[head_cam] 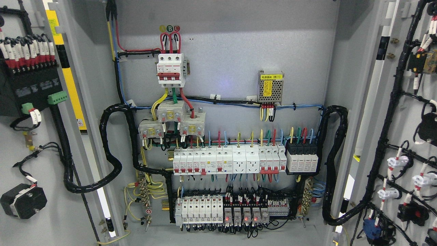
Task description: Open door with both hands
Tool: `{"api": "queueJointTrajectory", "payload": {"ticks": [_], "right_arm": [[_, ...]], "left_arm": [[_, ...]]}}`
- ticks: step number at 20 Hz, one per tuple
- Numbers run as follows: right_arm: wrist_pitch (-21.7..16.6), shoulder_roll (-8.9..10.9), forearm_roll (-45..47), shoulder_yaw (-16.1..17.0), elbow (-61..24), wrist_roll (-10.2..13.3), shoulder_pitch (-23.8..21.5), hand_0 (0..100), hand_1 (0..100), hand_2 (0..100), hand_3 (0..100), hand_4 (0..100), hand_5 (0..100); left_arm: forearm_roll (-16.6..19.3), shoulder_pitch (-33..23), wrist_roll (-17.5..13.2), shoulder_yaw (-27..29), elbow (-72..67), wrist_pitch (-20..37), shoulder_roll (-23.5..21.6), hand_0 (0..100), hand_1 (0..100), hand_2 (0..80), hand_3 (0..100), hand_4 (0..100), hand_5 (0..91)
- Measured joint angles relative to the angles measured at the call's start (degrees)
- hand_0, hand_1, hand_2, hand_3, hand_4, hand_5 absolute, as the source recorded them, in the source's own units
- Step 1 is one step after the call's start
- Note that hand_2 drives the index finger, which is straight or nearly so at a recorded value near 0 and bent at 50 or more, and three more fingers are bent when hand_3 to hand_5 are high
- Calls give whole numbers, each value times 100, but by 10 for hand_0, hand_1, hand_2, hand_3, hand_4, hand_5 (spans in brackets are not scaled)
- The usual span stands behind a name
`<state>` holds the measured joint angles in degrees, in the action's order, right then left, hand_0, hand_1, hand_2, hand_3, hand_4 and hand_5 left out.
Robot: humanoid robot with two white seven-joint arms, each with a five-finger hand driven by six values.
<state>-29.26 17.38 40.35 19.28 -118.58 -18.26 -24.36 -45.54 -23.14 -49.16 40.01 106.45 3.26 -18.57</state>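
Judging from the head view, the opening appears complete: both cabinet leaves stand swung wide, the left door [37,143] at the left edge and the right door [406,136] at the right edge, baring the back panel [232,51]. Neither robot hand is in view, so their state cannot be told. Counted inside: one three-pole main breaker [170,68], one power supply module [270,86], three current transformers [171,112], two breaker rows [228,162].
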Motion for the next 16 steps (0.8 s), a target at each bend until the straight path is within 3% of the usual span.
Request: {"api": "queueJointTrajectory", "payload": {"ticks": [16], "right_arm": [[-15, -160, 145, 335, 150, 0, -62, 215, 67, 0, 0, 0, 0]], "left_arm": [[-19, 622, -196, 266, -1007, -518, -461, 0, 0, 77, 189, 107, 0]]}}
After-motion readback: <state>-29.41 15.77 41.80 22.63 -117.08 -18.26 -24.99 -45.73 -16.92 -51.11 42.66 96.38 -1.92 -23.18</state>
